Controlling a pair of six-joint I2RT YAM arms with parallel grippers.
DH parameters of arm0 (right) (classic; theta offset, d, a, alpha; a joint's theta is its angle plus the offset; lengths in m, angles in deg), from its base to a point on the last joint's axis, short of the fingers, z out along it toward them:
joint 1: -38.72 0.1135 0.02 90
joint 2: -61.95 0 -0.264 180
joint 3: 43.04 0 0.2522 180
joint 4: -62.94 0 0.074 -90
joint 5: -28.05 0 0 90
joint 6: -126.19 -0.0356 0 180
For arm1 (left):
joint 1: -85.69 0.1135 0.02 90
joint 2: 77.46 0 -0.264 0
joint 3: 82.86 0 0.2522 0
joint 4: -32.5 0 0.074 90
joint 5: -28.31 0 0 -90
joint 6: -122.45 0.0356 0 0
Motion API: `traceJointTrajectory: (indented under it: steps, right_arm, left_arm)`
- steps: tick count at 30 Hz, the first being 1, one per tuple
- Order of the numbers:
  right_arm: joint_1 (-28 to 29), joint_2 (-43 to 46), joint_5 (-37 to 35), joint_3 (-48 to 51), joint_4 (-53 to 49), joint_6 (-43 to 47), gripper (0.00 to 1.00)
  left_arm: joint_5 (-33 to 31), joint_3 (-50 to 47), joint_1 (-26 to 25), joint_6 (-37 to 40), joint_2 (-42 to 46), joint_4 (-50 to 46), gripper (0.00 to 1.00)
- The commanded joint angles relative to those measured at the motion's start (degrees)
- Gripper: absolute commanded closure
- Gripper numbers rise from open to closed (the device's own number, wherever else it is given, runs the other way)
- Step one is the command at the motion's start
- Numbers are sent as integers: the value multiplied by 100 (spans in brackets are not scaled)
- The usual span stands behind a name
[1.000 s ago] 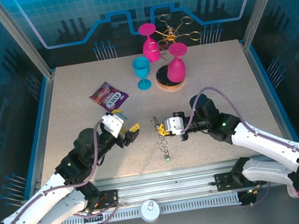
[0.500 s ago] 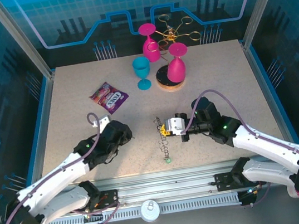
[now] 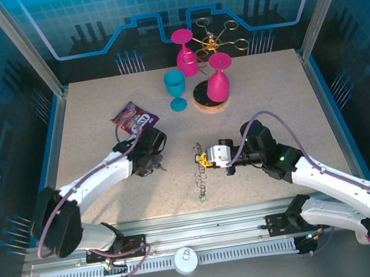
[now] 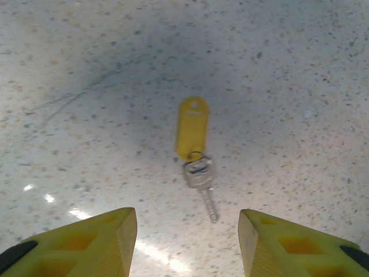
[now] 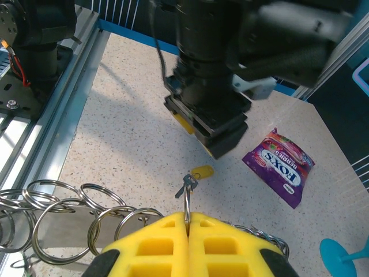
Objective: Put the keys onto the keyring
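Key (image 4: 199, 175) below parted left claw (image 4: 185, 222); right claw (image 5: 187, 219) clamps keyring (image 5: 57, 226); packet (image 5: 281, 167) reads FOX'S.

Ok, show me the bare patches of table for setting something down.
Free: the far-left corner behind the candy packet; the far-right side past the goblets; the near strip between the left arm and ring chain. Crowded: back centre, and mid-table around the key.
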Motion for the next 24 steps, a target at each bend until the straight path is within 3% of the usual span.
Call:
traceJointTrajectory:
  steps: [1, 13, 24]
  right_arm:
    - [102, 82, -15, 57, 174, -60, 100]
    - [128, 75, -56, 17, 12, 0, 100]
    - [127, 25, -43, 14, 5, 32, 100]
  left_arm:
    - [274, 609, -6, -123, -580, -416, 49]
    - [46, 1209, -72, -472, -1997, -562, 57]
    - [114, 1137, 22, -484, -2285, -460, 66]
